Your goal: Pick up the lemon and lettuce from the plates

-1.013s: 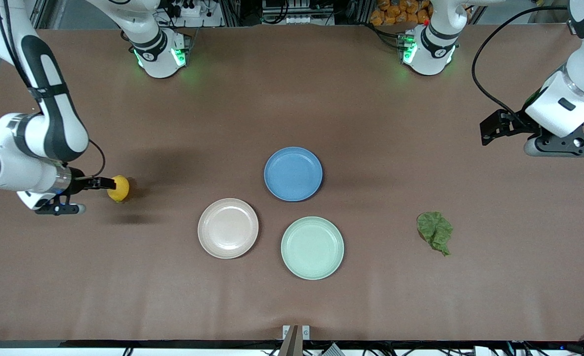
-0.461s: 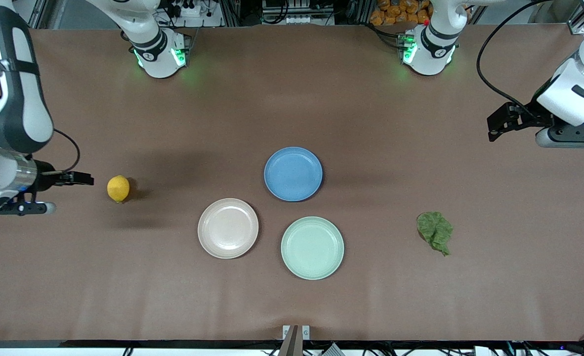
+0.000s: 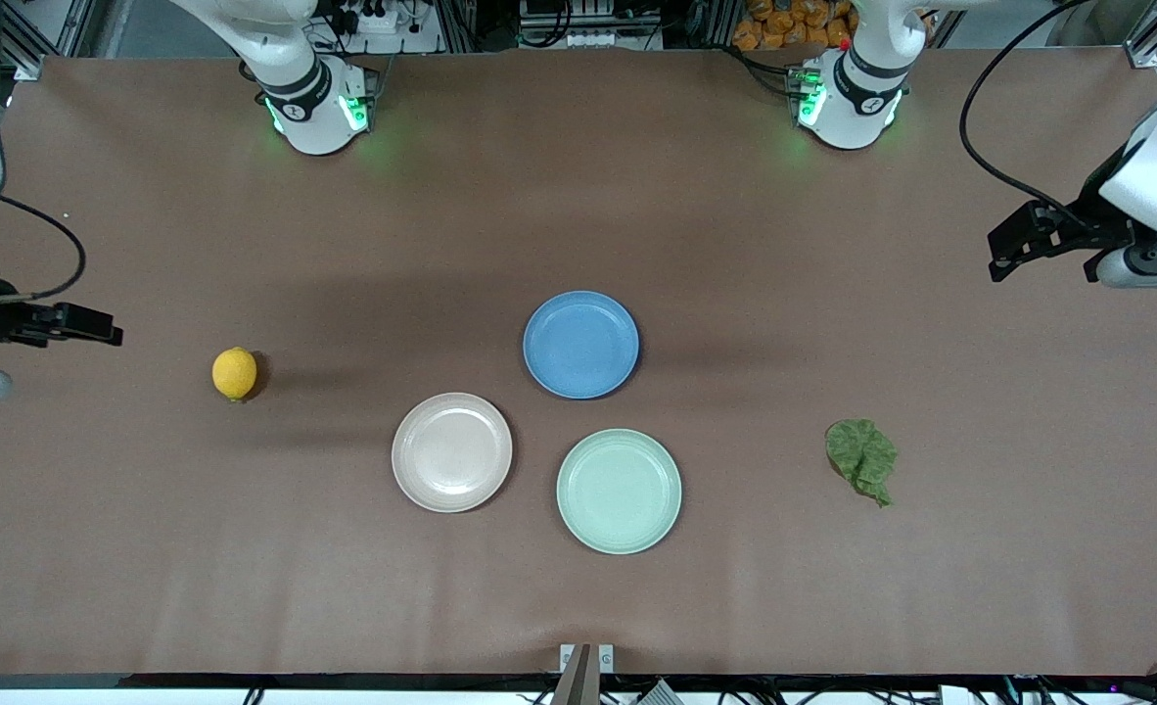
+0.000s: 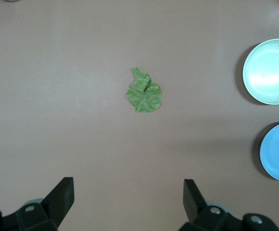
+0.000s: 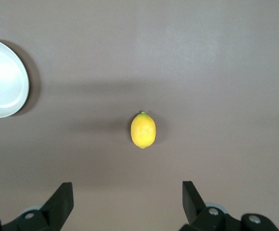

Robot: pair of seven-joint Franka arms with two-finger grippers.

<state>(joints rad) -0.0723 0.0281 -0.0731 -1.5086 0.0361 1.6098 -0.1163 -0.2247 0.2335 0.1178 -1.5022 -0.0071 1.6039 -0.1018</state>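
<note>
The small oval bright yellow lemon (image 3: 234, 373) lies on the bare brown bench (image 3: 578, 196) toward the right arm's end, well apart from the 3 plates. The wrinkly dark green lettuce leaf (image 3: 862, 458) lies flat on the bench toward the left arm's end, also off any plate.

At mid-bench sit the round beige-pink plate (image 3: 451, 451) and, just beside it, the round pale mint green plate (image 3: 619, 491), slightly nearer the front camera. The round blue plate (image 3: 580, 344) sits farther from the camera, close to both. All 3 hold nothing.

The right tool (image 3: 89, 324) hangs over the bench edge at the right arm's end, near the lemon but clear of it. In the right wrist view its 2 fingers (image 5: 62, 201) stand wide apart with nothing between them, the lemon (image 5: 143, 130) below.

The left tool (image 3: 1014, 240) hangs over the left arm's end of the bench. Its fingers (image 4: 193, 195) are likewise spread wide and hold nothing, with the lettuce (image 4: 144, 93) in sight on the bench below.
</note>
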